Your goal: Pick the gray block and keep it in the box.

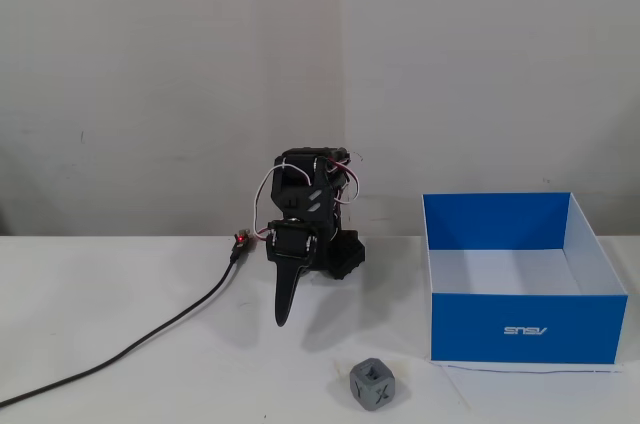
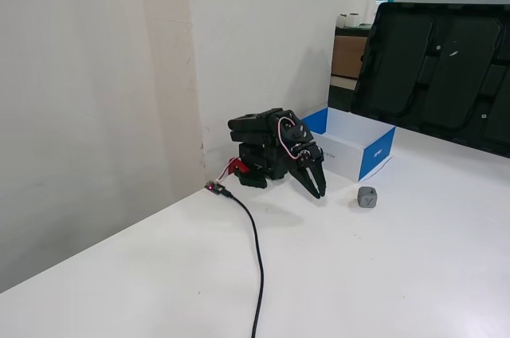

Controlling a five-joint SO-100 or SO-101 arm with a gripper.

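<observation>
The gray block [image 1: 372,385], a small cube with dark X recesses, sits on the white table at the front, just left of the box's front corner; it also shows in a fixed view [image 2: 367,197]. The box [image 1: 520,329] is blue with a white interior and stands open at the right, also visible in a fixed view [image 2: 374,153]. My black arm is folded low against the wall. My gripper [image 1: 284,317] points down at the table with its fingers together and holds nothing; it also shows in a fixed view [image 2: 319,193], well behind and left of the block.
A black cable [image 1: 150,334] runs from the arm's base across the table to the front left, seen too in a fixed view [image 2: 256,250]. A large black tray-like panel [image 2: 434,67] leans at the far side. A wall stands right behind the arm.
</observation>
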